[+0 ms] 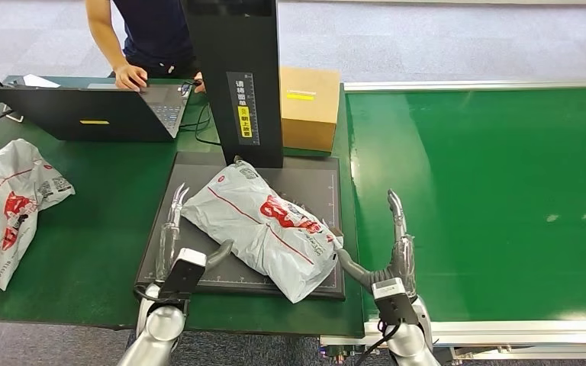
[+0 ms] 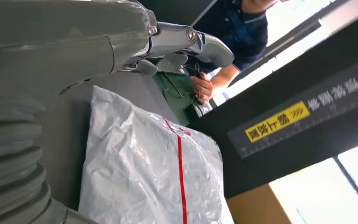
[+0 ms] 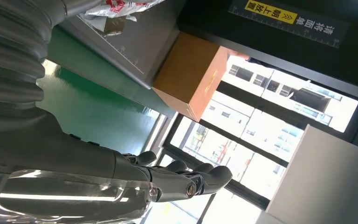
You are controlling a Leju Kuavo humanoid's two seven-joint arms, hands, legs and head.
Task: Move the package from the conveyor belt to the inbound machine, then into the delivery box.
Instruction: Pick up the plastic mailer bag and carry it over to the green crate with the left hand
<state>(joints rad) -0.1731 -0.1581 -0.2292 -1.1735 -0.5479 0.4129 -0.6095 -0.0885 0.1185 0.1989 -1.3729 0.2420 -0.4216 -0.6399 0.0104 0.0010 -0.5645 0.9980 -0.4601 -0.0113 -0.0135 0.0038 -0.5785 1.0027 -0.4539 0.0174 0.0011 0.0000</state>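
Note:
A white package [image 1: 263, 229] with red print lies across the dark scanning plate [image 1: 198, 171] of the inbound machine, below its black column [image 1: 236, 76]. My left hand [image 1: 174, 236] stands open at the package's left side, fingers straight and thumb close to the bag's edge. My right hand [image 1: 393, 252] is open at the package's right end, over the edge of the green conveyor belt [image 1: 488, 198], thumb pointing toward the bag. The left wrist view shows the package [image 2: 144, 172] just beside my left hand [image 2: 121, 46]. Nothing lies in my right hand [image 3: 182, 179].
A cardboard box [image 1: 309, 107] stands behind the plate, to the right of the column. An open laptop [image 1: 91, 110] sits at the back left with a person's hand [image 1: 131, 76] on it. A second white package [image 1: 8, 206] lies at the table's left edge.

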